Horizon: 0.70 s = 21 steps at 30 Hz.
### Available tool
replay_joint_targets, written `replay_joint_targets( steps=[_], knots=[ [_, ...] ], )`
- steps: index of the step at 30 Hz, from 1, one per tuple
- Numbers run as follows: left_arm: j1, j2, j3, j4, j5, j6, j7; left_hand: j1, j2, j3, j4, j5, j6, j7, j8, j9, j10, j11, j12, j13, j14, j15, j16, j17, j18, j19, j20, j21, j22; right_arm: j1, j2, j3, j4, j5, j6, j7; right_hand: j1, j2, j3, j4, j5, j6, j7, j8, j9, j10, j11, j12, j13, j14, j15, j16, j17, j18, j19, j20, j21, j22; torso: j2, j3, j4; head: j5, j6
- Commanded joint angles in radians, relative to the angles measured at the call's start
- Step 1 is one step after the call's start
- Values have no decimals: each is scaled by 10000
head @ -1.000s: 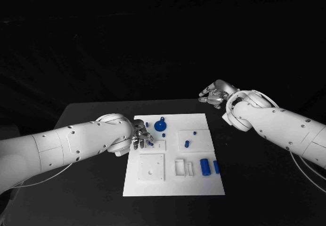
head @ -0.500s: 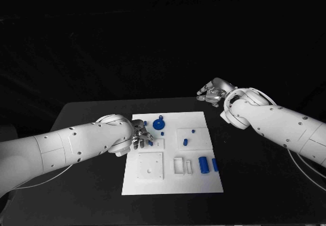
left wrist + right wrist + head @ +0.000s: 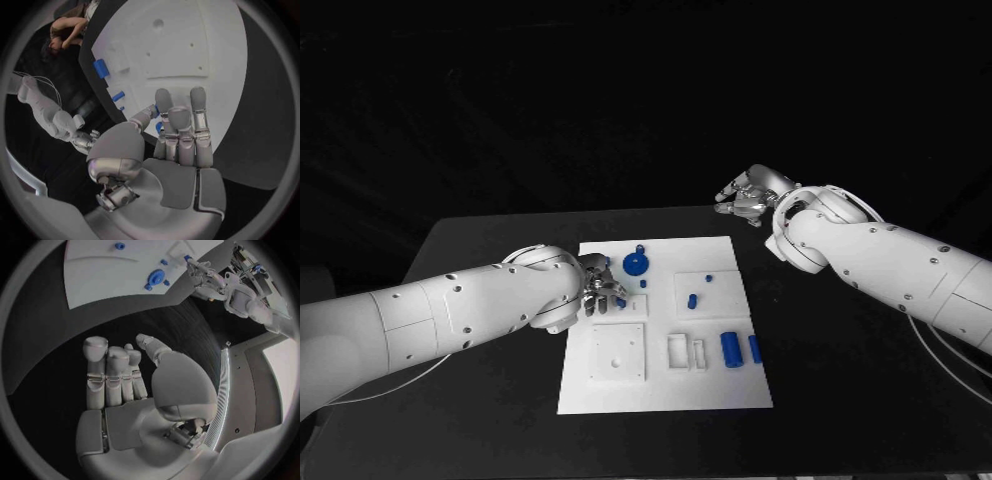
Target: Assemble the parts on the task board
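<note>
left hand [image 3: 599, 290] at task board [image 3: 668, 385] left edge, pinching small blue part [image 3: 161, 127] to seat it | right hand [image 3: 751, 203] beyond board's far corner, clenched, grasping nothing, parked clear

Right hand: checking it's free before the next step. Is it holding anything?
No. The right hand holds nothing, fingers curled closed above bare table.

You see smooth white arm shells dotted with small dark screws, thin pale cables trailing beneath, and silver segmented fingers [image 3: 199, 120] with grey pads.
</note>
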Motion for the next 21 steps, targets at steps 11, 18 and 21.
replay_joint_targets(
  steps=[11,18,21],
  knots=[
    [-33,-151,-4,296,-752,-1407,278,876,-138,-46,428,-46,2346,-1352,-26,-181,413,-141,-10,-8,-30,-32,-35,-108,-158,384,-9,-1045,964,2,-35,8,71,-61,123,-30,-114,1,45,22,23,65,4,41,-3,-64,-18,-51,-10,-6,17,-43,-9,55,465,5,-47,786,4,-6,2,19,15],
    [-224,-290,-9,450,-1027,-2430,453,880,-117,-52,367,-25,2339,-1354,10,-169,409,-166,-29,-19,-1,-45,4,-93,-139,470,-7,-1168,1153,0,-70,8,122,-52,132,-29,-130,-1,39,36,34,65,2,43,-2,-67,-17,-58,-17,-8,15,-51,-17,56,463,4,-59,783,0,-1,19,26,-22],
    [-357,-379,-11,567,-1131,-2892,561,922,-153,-59,406,-21,2363,-1363,7,-179,410,-178,-9,-11,23,-52,12,-99,-143,519,-15,-1256,1269,-1,-93,8,130,-48,134,-28,-130,-1,39,36,34,65,2,43,-2,-67,-17,-58,-17,-8,15,-51,-17,56,463,4,-59,783,-3,-2,18,22,-48]
  ],
)
